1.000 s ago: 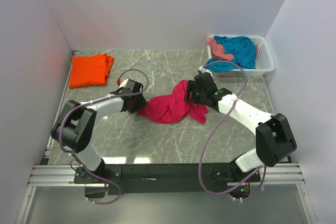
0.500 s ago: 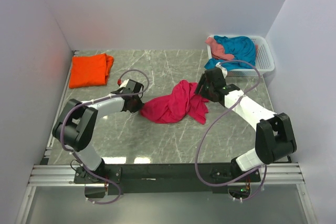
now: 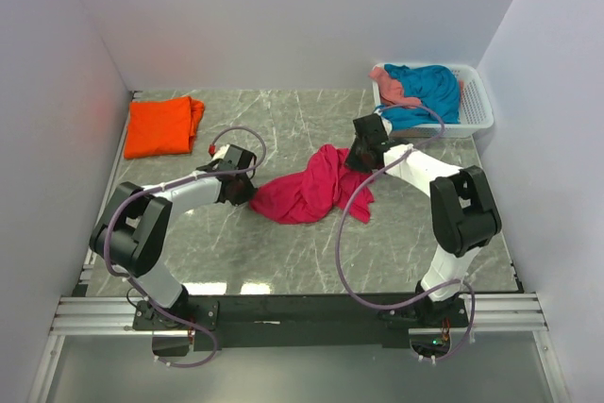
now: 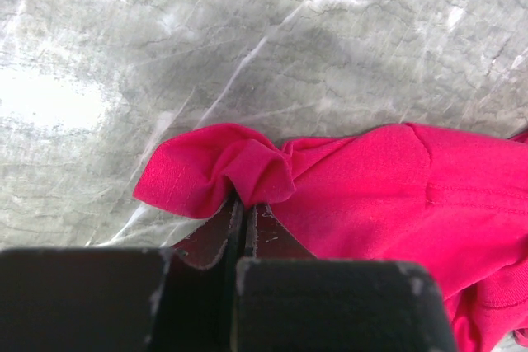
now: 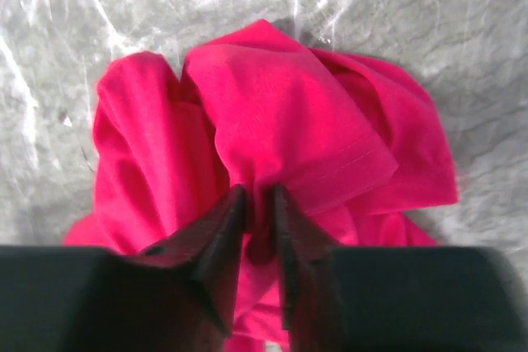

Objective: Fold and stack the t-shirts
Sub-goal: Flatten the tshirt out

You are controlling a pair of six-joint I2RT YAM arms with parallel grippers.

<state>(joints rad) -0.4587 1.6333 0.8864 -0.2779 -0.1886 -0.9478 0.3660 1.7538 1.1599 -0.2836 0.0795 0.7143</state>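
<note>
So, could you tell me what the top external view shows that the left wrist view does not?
Only the top view shows the folded orange t-shirt at far left and the white basket holding a blue t-shirt and a salmon t-shirt. Only the left wrist view shows the left gripper shut on an edge fold of the pink t-shirt. Both show that crumpled pink t-shirt on the grey table.

the magenta tee is soft matt knit cloth with a stitched hem, wrinkly all over. counter is grey marble-look, smooth and glossy enough to throw glare. my right fingers are matt black, left pads scuffed. basket at the far right corner is white slatted plastic.
</note>
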